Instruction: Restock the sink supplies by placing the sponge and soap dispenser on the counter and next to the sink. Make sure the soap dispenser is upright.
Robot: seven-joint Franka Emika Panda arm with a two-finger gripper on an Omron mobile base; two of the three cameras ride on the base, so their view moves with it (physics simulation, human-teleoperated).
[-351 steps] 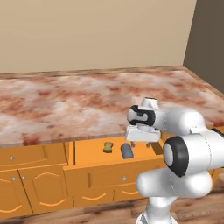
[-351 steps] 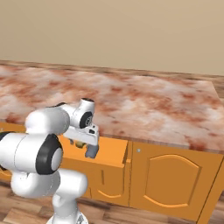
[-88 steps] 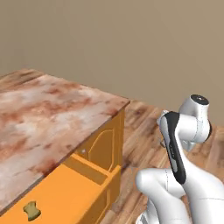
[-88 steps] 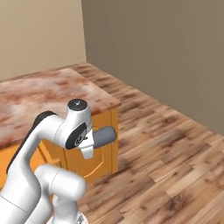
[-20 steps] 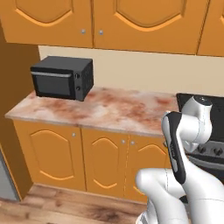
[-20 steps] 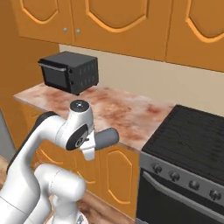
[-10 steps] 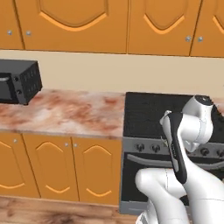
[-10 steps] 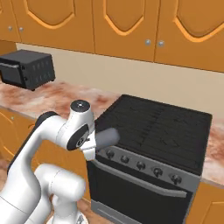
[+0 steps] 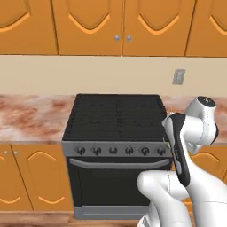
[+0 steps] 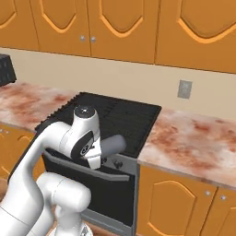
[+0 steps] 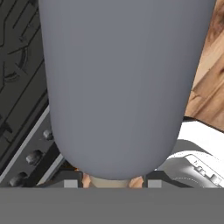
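A: Item one, the soap dispenser (image 11: pixel 122 83). Where is it sitting?

B: It is hanging in the gripper (image 11: pixel 112 181), close against the hand camera, as a smooth slate-grey rounded body. In the right base view the same grey bottle (image 10: pixel 113 144) is sticking out sideways from the hand, lying roughly level rather than upright, over the front edge of the stove (image 10: pixel 115 117).

A: Fingers?

B: They are clamping on the soap dispenser. Two small grey finger pads (image 11: pixel 71 183) are showing at either side of the bottle's lower end, pressed to it, with a tan patch between them that I cannot identify.

A: Item two, surroundings.

B: A black stove top (image 9: pixel 115 116) with a row of round knobs (image 9: pixel 119 150) and an oven door handle (image 9: pixel 119 163) is standing straight ahead of the base. The counter (image 9: pixel 31 122) of reddish-brown and white marbled stone is running off to both sides of it, above orange base cabinets (image 9: pixel 29 181). Orange wall cabinets (image 9: pixel 119 24) are hanging above, and a grey wall outlet (image 9: pixel 178 76) is sitting on the beige wall to the right of the stove.

A: Arm position?

B: The white arm (image 9: pixel 190 133) is folding back close to the base, with the hand held low in front of the oven, above a wooden floor (image 11: pixel 210 70).
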